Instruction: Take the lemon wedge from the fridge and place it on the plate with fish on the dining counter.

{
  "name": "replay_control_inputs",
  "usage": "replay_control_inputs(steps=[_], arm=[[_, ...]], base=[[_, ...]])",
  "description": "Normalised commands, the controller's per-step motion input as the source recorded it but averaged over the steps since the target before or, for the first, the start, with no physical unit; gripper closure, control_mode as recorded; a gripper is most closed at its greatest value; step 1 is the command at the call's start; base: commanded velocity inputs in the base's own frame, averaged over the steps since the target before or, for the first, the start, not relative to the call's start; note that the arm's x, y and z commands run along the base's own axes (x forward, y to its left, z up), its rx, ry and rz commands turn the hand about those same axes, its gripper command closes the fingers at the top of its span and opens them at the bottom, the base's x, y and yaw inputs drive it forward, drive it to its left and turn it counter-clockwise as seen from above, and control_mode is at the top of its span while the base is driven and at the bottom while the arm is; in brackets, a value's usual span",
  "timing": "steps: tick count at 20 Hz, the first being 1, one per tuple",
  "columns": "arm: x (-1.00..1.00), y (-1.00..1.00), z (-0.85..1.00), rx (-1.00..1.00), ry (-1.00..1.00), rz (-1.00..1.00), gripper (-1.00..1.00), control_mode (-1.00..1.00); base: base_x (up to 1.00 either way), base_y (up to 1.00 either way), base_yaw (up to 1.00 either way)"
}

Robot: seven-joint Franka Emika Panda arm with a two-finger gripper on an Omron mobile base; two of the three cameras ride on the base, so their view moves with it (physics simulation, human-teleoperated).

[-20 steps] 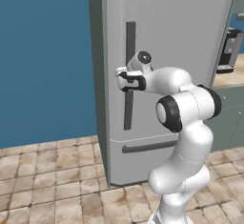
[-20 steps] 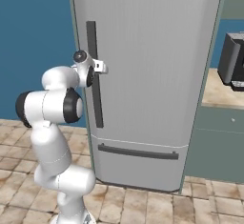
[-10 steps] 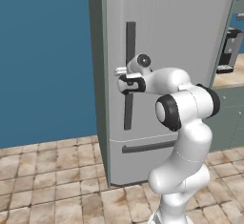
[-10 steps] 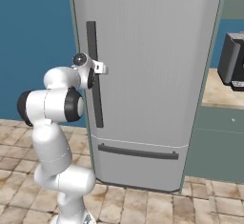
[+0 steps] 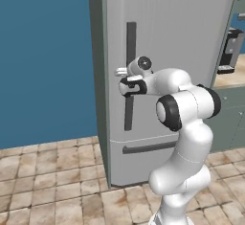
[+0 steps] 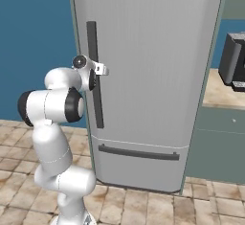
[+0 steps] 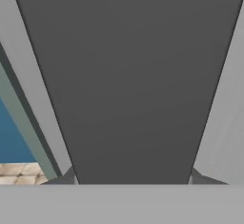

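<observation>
Left base view: gripper [image 5: 126, 79] at the fridge [image 5: 182, 37] door handle [image 5: 130, 51], jaws' grip unclear; door shut, needs pulling open

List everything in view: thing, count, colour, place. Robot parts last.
fridge: one, light grey, centre, door closed
vertical bar handle: one, dark, on the upper door near its left edge
horizontal handle: one, dark, on the lower drawer
wall: blue, left of the fridge
floor: brown tiles, in front of the fridge
dark appliance: one, on the counter right of the fridge
cabinet: grey-green, under that counter
arm: one, white with dark joints
end effector: one, at the vertical bar handle, fingers either side of it
</observation>
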Motion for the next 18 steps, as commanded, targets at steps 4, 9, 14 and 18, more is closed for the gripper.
replay_control_inputs(steps=[4, 9, 14, 18], arm=[[0.00, 0.00, 0.00, 0.00, 0.00, 0.00, 1.00, -1.00], [-0.46, -0.51, 0.00, 0.01, -0.01, -0.08, 1.00, -1.00], [-0.97, -1.00, 0.02, 0.06, -0.02, -0.19, 1.00, -1.00], [-1.00, -1.00, 0.06, 0.10, 0.00, -0.23, 1.00, -1.00]], base=[[0.00, 0.00, 0.00], [0.00, 0.00, 0.00], [0.00, 0.00, 0.00], [0.00, 0.00, 0.00]])
